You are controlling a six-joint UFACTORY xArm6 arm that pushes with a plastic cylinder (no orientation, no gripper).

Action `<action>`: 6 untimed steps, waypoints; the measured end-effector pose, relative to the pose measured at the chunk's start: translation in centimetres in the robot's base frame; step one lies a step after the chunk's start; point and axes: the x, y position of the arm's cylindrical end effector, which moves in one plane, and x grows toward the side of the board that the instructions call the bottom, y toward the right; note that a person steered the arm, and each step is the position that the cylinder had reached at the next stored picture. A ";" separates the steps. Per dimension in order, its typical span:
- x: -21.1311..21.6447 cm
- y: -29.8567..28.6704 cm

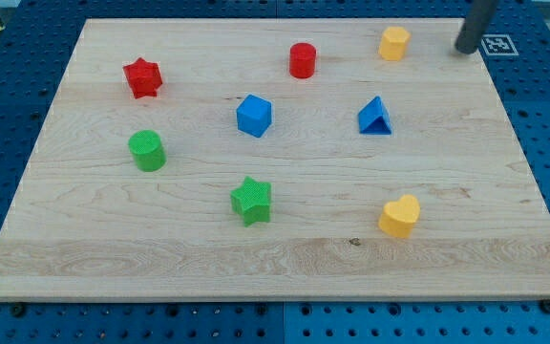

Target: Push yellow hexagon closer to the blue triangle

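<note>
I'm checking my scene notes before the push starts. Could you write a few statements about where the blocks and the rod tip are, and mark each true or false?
1. My tip is to the view's right of the yellow hexagon, with a gap between them. True.
2. The blue triangle lies nearer the view's top than the yellow hexagon. False: it lies below the hexagon.
3. The red cylinder is to the view's left of the yellow hexagon. True.
4. The yellow heart touches the blue triangle. False: they are well apart.
5. The green star is below the blue cube. True.
</note>
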 end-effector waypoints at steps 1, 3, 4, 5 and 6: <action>0.0 -1.6; -7.0 -5.3; -6.6 -6.5; -4.3 -9.5; -4.0 -9.8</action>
